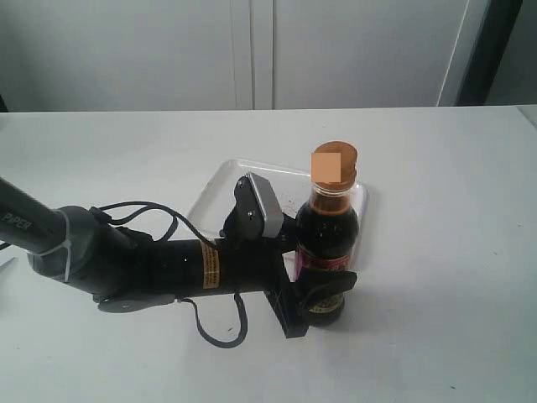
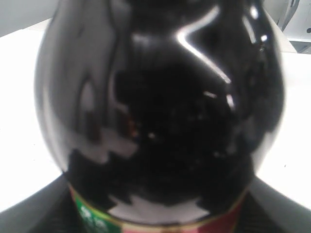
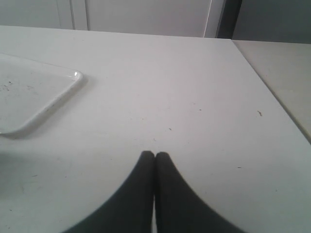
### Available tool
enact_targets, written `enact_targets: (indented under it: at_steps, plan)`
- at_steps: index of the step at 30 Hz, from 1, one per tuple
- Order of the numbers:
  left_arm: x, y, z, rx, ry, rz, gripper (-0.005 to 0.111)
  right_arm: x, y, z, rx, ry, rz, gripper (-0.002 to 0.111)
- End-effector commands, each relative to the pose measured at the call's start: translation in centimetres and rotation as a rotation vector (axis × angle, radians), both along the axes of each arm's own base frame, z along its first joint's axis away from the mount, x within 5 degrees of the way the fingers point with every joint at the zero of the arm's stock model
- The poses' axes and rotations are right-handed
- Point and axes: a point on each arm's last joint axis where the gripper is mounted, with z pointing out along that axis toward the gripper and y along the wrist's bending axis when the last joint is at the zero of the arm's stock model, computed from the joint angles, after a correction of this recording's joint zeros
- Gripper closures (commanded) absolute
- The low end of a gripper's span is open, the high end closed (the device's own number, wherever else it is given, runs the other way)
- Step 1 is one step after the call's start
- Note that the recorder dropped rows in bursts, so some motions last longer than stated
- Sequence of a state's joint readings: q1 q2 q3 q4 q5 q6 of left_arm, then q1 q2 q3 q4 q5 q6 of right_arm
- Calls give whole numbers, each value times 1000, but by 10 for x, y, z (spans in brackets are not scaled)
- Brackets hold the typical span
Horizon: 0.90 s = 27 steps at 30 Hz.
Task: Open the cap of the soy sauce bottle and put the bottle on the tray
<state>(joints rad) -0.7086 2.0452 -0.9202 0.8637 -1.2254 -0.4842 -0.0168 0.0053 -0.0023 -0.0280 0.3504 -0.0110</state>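
Note:
The soy sauce bottle [image 1: 329, 231] stands upright by the front right part of the white tray [image 1: 220, 180]; whether its base rests on the tray or the table is hidden by the arm. Its orange-brown cap [image 1: 336, 163] sits on the neck and looks closed. My left gripper [image 1: 323, 291] reaches in from the left and is shut on the bottle's lower body at the label. In the left wrist view the dark bottle [image 2: 160, 111] fills the frame. My right gripper [image 3: 154, 155] is shut on nothing, low over bare table, and does not show in the exterior view.
A rounded corner of the tray [image 3: 43, 99] lies off to one side of the right gripper. The white table [image 1: 445, 252] spreads to the right of the bottle. Its edge [image 3: 272, 102] runs beside the right gripper. White cabinet doors [image 1: 252, 50] stand behind.

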Motion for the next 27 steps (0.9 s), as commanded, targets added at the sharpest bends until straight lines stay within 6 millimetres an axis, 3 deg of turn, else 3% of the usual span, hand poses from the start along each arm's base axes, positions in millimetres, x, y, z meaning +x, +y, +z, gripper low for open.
enact_targets:
  at_steps: [1,6,9,11,20,27]
  plan:
    - [-2,-1,-3,18,-20,-22,106,1,-1,5,-47,-63,0,108]
    - [-3,-1,-3,23,-25,-36,106,3,1,30,-6,-339,6,108]
    - [-5,-1,-4,30,-31,-53,106,1,0,44,257,-497,-9,108]
    - [-5,-1,-4,31,-29,-55,106,-1,-1,49,292,-561,-5,108]
    - [-5,-1,-4,33,-27,-61,106,-2,0,85,248,-652,10,108]
    - [-5,-1,-4,33,-24,-61,106,26,2,141,101,-651,33,108]
